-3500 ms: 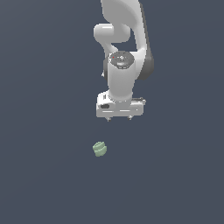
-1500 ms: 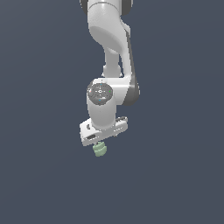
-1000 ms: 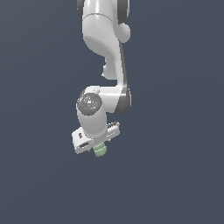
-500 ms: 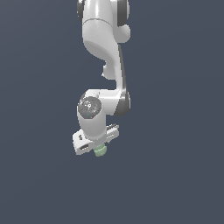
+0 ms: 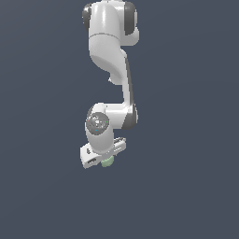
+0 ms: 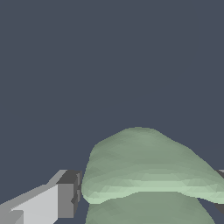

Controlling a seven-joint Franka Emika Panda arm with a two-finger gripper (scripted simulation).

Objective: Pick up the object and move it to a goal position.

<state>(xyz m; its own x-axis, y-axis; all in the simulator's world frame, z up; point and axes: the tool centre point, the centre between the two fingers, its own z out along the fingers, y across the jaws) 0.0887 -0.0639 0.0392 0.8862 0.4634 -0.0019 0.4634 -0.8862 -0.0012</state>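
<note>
Object (image 5: 108,161), pale green lumpy piece w/ groove round middle, sits directly under the white gripper (image 5: 103,158), partly hidden by gripper body in ext. view; only its lower part shows below the hand. Wrist view: object (image 6: 146,168) fills the space between the fingers (image 6: 65,194), one grey pad touching its side, other finger just visible at opposite edge. Jaws still wide open around object, not yet closed to grip it. Arm (image 5: 112,56) bent down over plain dark grey surface (image 5: 186,140).
</note>
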